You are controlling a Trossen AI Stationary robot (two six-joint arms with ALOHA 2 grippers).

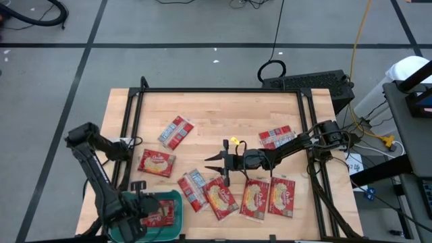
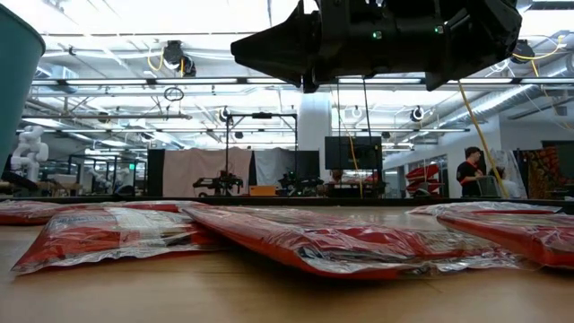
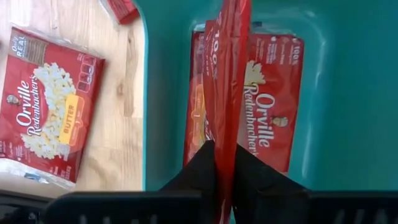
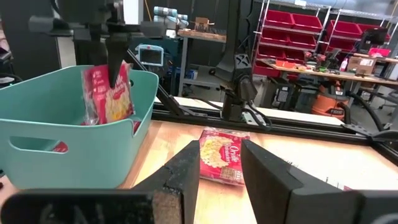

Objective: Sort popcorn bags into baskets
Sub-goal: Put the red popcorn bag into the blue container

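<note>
Left gripper (image 3: 225, 163) over the teal basket (image 1: 177, 202) at the table's (image 1: 229, 108) near-left corner, fingers clamped on a popcorn bag (image 3: 227, 74) hanging edge-on into the basket interior. At least 1 more bag (image 3: 273, 112) lies flat on the basket floor. The right wrist view shows the held bag (image 4: 111, 92) dangling partly below the rim.

Right gripper (image 1: 217, 163) hovers mid-table, jaws apart, holding nothing, above the near row of bags. 7 bags lie flat on the wood: 1 back-left (image 1: 176, 131), 1 left (image 1: 156, 163), 1 back-right (image 1: 276, 137), 4 in the near row (image 1: 256, 198).
</note>
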